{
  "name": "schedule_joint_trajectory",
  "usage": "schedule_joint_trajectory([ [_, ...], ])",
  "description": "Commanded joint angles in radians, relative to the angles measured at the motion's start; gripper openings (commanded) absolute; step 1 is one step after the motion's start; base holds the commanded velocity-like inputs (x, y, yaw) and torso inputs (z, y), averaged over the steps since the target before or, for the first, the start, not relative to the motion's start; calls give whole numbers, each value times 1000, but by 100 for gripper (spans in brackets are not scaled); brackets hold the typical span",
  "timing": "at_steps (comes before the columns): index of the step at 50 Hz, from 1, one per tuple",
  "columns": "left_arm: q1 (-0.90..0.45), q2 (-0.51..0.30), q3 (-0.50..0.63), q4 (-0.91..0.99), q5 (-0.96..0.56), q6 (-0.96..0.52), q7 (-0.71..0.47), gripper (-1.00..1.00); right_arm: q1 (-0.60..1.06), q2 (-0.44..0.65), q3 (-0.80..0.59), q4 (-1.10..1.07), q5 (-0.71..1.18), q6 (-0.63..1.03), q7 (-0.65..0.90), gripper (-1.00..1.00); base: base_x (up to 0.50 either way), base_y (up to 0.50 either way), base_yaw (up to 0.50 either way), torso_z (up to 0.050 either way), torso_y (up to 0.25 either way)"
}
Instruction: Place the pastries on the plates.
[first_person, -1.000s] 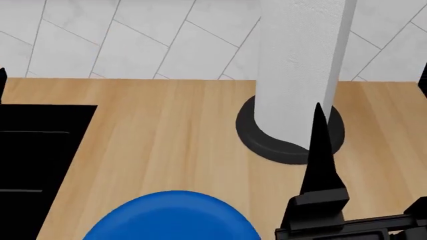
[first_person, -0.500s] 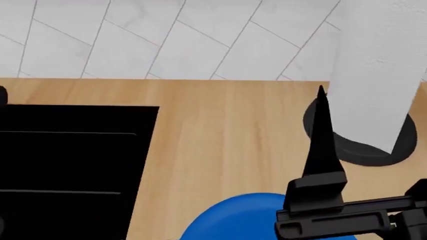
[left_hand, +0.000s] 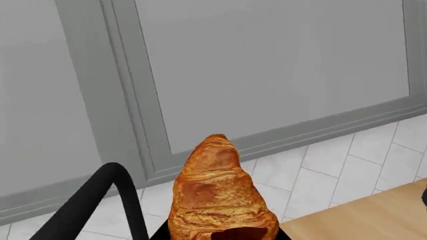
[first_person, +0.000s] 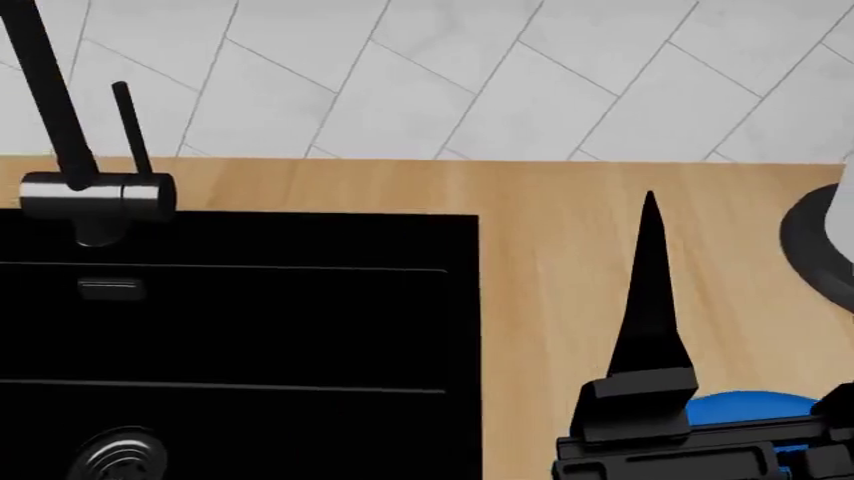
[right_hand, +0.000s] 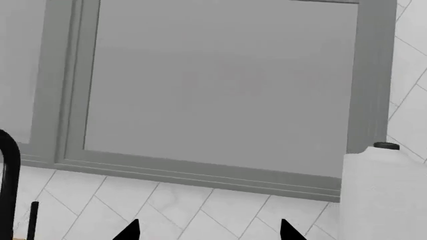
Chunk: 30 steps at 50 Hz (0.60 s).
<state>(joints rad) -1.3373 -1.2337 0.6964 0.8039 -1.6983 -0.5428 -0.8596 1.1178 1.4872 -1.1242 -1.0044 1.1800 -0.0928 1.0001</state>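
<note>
A golden-brown croissant (left_hand: 217, 195) stands on end in my left gripper (left_hand: 220, 237), which is shut on it; the pastry hides the jaws. The left gripper does not show in the head view. My right gripper (right_hand: 210, 231) is open and empty, its fingertips (right_hand: 130, 231) wide apart and facing the tiled wall. One of its fingers (first_person: 650, 300) stands up in the head view above the edge of the blue plate (first_person: 747, 408), which lies on the wooden counter. The grey plate and the second croissant are out of view.
A black sink (first_person: 240, 340) with a faucet (first_person: 80, 150) fills the left of the head view. The paper towel holder's black base (first_person: 821, 250) is at the right edge; its white roll (right_hand: 383, 195) shows in the right wrist view. A tiled wall stands behind the counter (first_person: 561, 230).
The head view has swung left: the paper towel holder slid to the right edge, the blue plate moved to the bottom right, and the sink and faucet came into view.
</note>
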Motion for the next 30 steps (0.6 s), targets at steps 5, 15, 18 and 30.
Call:
schedule_joint_trajectory([
  [5, 12, -16, -10, 24, -32, 44, -34, -100, -20, 34, -10, -12, -19, -35, 2, 100, 1, 500, 0, 0, 0],
  [15, 5, -9, -11, 15, -38, 35, -32, -100, -24, 24, -11, -8, -20, -28, 8, 100, 0, 500, 0, 0, 0],
  [18, 8, -12, -13, 12, -43, 40, -38, -100, -20, 14, -8, -2, -15, -20, 6, 100, 0, 500, 0, 0, 0],
  [30, 11, -6, -11, 24, -54, 38, -50, -100, 4, 2, 13, -6, 17, 14, 1, 100, 0, 499, 0, 0, 0],
])
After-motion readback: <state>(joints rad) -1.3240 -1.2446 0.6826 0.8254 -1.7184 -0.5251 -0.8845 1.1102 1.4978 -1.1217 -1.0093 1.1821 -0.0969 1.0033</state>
